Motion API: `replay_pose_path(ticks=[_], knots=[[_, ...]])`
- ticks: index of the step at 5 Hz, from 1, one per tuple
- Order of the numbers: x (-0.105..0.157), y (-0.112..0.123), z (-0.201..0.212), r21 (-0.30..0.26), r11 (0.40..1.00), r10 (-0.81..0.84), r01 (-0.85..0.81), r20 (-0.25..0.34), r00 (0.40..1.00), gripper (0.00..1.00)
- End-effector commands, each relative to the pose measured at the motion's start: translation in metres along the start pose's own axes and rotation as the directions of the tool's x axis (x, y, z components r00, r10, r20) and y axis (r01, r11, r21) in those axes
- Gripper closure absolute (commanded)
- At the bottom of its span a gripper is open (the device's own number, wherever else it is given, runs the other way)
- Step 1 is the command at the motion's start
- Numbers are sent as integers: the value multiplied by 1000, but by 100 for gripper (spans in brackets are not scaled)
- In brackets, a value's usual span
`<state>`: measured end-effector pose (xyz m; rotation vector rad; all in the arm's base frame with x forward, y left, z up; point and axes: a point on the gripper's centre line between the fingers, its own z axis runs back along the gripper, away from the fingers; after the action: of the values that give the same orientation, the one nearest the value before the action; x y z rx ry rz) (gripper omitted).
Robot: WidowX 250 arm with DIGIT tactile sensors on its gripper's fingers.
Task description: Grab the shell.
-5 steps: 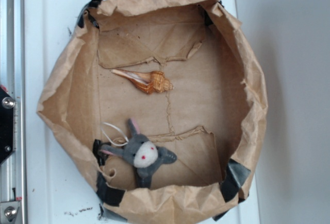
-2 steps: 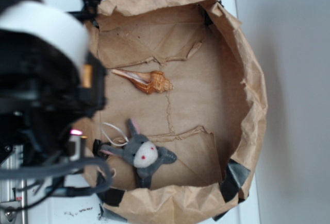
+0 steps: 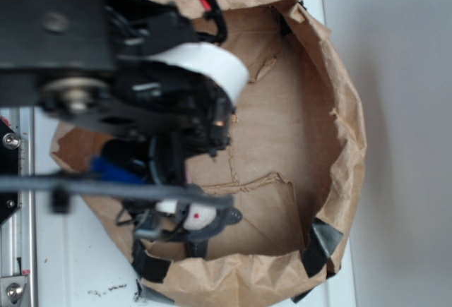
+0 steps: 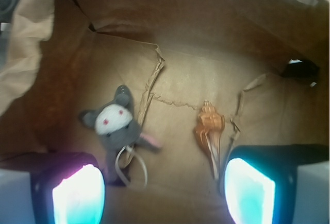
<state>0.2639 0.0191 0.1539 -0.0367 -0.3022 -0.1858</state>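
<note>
The orange-tan spiral shell (image 4: 210,131) lies on the brown paper floor in the wrist view, its pale point running down toward my right finger. My gripper (image 4: 164,193) hangs above the floor, open, with nothing between its two glowing pads (image 4: 78,195). The shell sits just inside the right pad, apart from it. In the exterior view the black arm (image 3: 127,74) covers the shell completely, and the gripper's fingers cannot be made out there.
A grey plush animal (image 4: 116,123) with a white face and a white loop lies left of the shell; it also shows under the arm (image 3: 201,217). Crumpled brown paper walls (image 3: 346,130) ring the floor, on a white surface (image 3: 70,265).
The arm has swung in from the left over the paper ring and now hides the shell in the exterior view. The shell and plush have not moved.
</note>
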Motion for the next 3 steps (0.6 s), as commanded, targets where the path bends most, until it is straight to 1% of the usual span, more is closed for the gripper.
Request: replay_pose_path(ticks=[1,2,3], knots=[[13,20,-27,-40,999,-15,14,-13,1000,0],[10,25,-32,-30,999,-43,42,-41,998,0],[10,25,-32,-30,999,-43,42,-41,998,0]])
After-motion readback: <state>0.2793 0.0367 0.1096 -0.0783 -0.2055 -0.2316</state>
